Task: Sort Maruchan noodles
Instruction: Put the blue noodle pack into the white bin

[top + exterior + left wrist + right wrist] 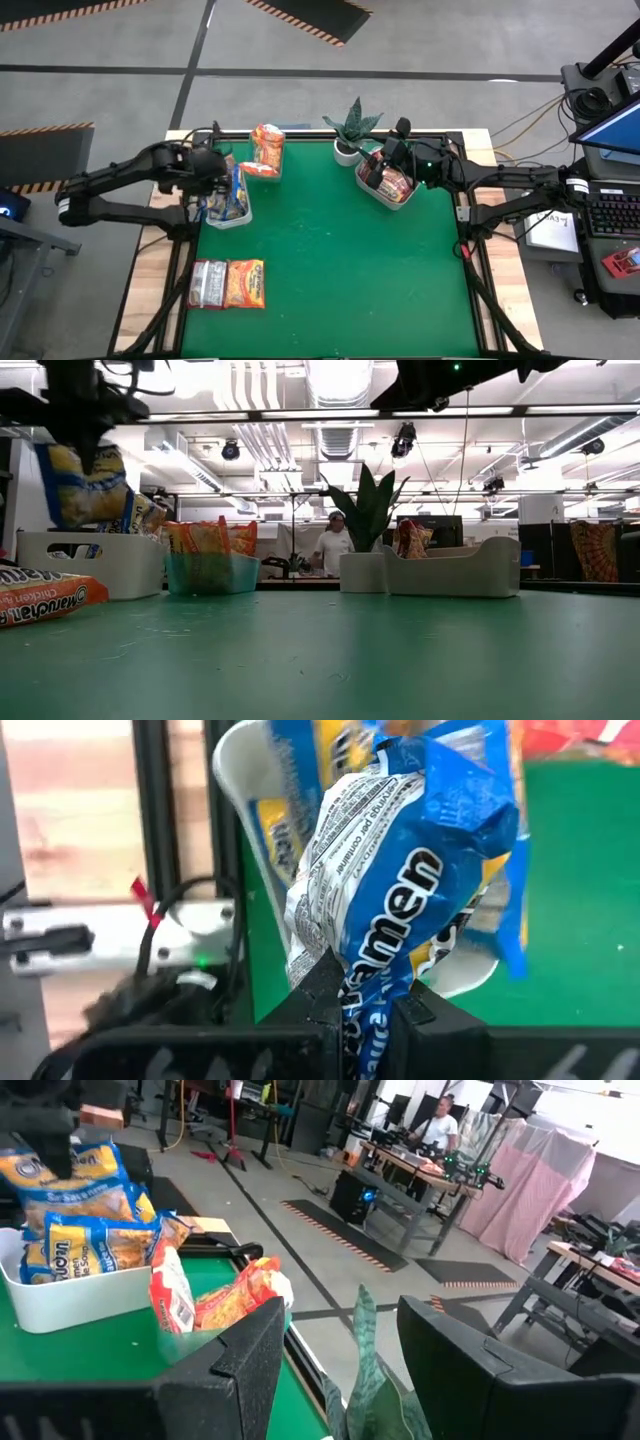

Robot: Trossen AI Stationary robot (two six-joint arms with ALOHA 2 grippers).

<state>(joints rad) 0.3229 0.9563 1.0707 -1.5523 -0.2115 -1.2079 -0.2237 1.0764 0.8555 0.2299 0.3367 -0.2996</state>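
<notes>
A yellow-and-blue Maruchan packet hangs clamped in the left gripper, just above the white bin at the mat's left edge, where more yellow-and-blue packets sit. Beside it, the clear-teal bin holds orange packets. Two packets lie flat near the front-left corner: a silvery one touching an orange one. The green mat is wide open through the middle. The right gripper, fingers apart, hovers over the white bin of red packets, by the potted plant.
</notes>
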